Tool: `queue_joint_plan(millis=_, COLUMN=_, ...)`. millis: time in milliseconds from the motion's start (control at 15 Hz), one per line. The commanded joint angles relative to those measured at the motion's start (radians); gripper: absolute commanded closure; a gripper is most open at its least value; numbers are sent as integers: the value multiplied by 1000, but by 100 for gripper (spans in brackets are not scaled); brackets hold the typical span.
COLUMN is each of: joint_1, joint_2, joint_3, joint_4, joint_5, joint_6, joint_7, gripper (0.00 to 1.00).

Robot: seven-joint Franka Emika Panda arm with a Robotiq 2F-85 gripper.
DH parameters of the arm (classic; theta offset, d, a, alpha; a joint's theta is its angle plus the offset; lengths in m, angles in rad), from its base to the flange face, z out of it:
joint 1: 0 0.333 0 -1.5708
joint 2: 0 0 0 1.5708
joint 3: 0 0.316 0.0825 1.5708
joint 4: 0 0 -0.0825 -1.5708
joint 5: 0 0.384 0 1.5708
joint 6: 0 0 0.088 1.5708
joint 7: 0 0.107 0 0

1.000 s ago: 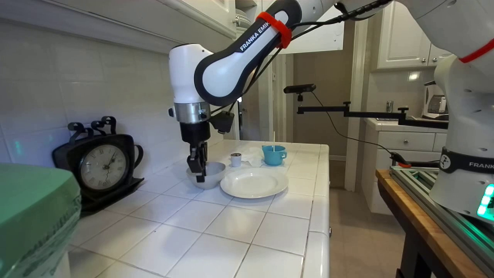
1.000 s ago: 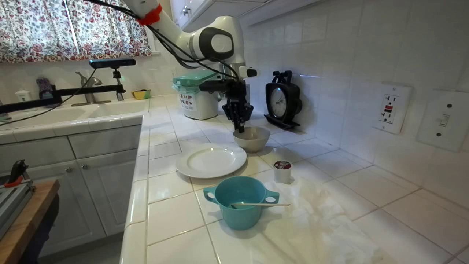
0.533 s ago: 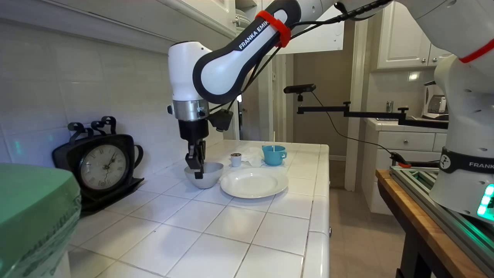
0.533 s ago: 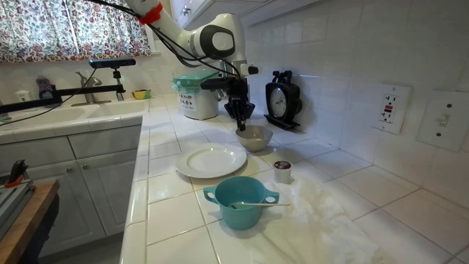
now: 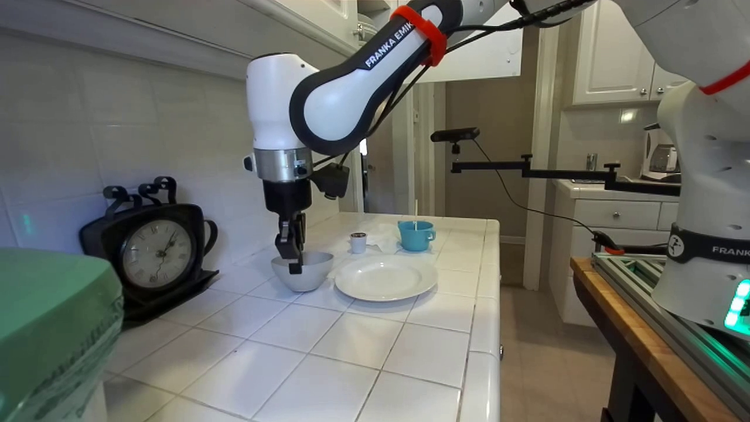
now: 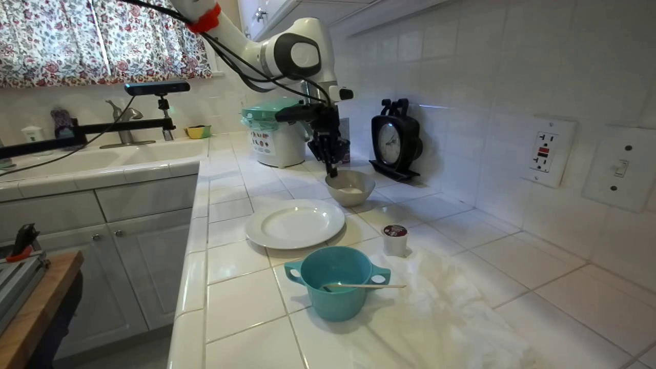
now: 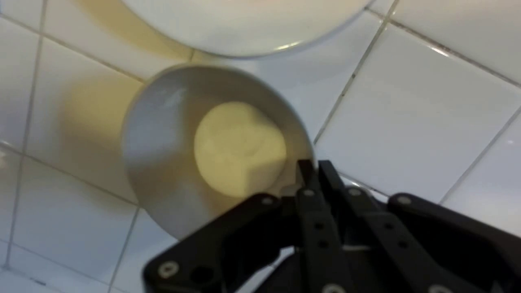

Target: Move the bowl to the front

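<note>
So your bowl (image 6: pixel 351 190) is between the plate (image 5: pixel 387 280) and the wall (image 6: pixel 461 102), right beside the plate, mouth facing up, with a thin strip of tabletop (image 5: pixel 351 340) showing between the two in the wrist view. Can't tell if its base touches the tabletop or is just clear of it. Your pincer (image 7: pixel 315 167) is pinched tight on the rim, one finger inside the bowl and one outside, pointing pretty much straight down in both exterior views. The wrist view shows a yellowish patch (image 7: pixel 240 148) inside the bowl; can't tell if that's light or contents.

Past the plate you've got the blue cup (image 6: pixel 335 302) with a thin stick (image 6: pixel 369 286) leaning in it, and a little white pod (image 6: pixel 395 242) with a dark red top near it on the wall side. A crumpled whitish sheet (image 6: pixel 441 307) lies beside the cup.

Going the other way, there's your black clock (image 5: pixel 157 255) by the wall, then the green-lidded bin (image 6: pixel 279 146), partly hidden behind your arm (image 6: pixel 307 56) in an exterior view. Further out: outlet (image 6: pixel 547 152) and switch (image 6: pixel 621 168) on the wall, sink (image 6: pixel 164 151) with its tap (image 6: pixel 136 114), and a floral curtain (image 6: pixel 128 43) above.
</note>
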Motion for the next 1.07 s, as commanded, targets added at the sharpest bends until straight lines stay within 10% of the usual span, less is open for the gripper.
queue_joint_plan(millis=0, joint_1=29, joint_2=-56, joint_3=-9, joint_4=-58, joint_5=-49, joint_6=24, joint_7=-8, gripper=98)
queue_joint_plan(millis=1000, joint_1=110, joint_2=-270, joint_3=9, joint_4=-333, joint_5=-313, joint_6=61, joint_7=-21, gripper=98)
